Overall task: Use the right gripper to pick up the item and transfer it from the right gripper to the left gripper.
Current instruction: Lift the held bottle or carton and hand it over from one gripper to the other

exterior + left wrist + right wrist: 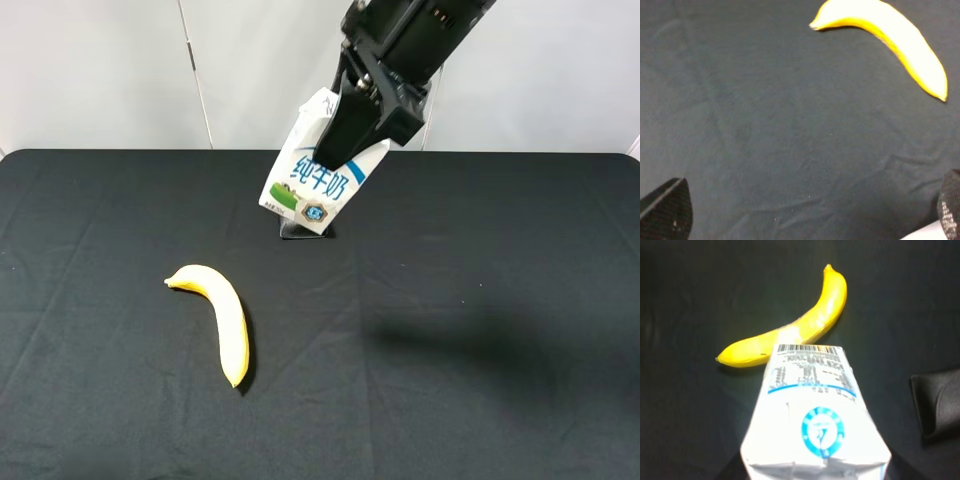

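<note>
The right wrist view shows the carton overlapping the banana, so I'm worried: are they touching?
Apart. The exterior high view shows a wide stretch of bare black cloth between the milk carton and the banana; the overlap is only line of sight.

1. Right gripper [347, 140]: body and arm cut off by the high view's upper edge; far finger hidden behind the milk carton [315, 180].
2. Milk carton: gable covered by the near finger. In the right wrist view [815, 420] the gripped end is cut off, and the print under the barcode is too blurred to read.
3. Black case [300, 233]: below the right gripper, mostly hidden behind the carton; cut by the frame edge in the right wrist view [938, 402].
4. Banana [810, 325]: middle covered by the carton's far end; upper side cut off in the left wrist view [890, 35].
5. Left gripper [809, 212]: only two fingertips [670, 210] show, both cut off.
6. White patch [927, 234] beside one fingertip: cannot tell what it is.
</note>
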Tool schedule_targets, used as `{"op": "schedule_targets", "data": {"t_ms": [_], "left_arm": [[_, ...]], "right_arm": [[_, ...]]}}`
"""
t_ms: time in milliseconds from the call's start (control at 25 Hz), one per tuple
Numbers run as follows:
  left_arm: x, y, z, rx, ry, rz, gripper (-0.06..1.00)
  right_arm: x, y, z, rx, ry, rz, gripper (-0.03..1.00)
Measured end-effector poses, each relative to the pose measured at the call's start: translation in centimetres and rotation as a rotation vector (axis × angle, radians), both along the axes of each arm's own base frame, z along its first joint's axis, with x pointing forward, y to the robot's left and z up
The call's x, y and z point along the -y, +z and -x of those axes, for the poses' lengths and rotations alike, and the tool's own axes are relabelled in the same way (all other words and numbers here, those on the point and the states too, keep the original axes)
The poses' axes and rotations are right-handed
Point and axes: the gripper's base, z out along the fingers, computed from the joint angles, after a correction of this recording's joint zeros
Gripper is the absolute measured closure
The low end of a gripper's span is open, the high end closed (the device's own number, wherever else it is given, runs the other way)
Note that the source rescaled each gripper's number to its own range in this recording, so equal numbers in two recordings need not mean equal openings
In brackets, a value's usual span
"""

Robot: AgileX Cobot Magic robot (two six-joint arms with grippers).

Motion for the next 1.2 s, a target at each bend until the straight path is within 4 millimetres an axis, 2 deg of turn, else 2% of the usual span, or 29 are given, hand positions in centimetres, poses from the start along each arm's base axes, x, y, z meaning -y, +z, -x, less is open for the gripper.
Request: {"op": "schedule_targets", "data": {"t_ms": [320, 680, 1200], "left_arm": [[2.3, 0.7, -3.2, -0.007, -0.231, -0.033, -0.03], [6.5, 1.3, -7.3, 0.048, -0.468, -0.067, -0.03], [13.1, 0.4, -10.3, 0.048, -0.723, -0.108, -0.03]], "right_arm": [[0.6, 1.8, 1.1, 0.037, 0.009, -0.033, 0.90], [0.6, 2.4, 1.7, 0.009, 0.028, -0.067, 0.90], [0.3, 2.6, 2.1, 0.011, 0.096, -0.110, 0.90]]}}
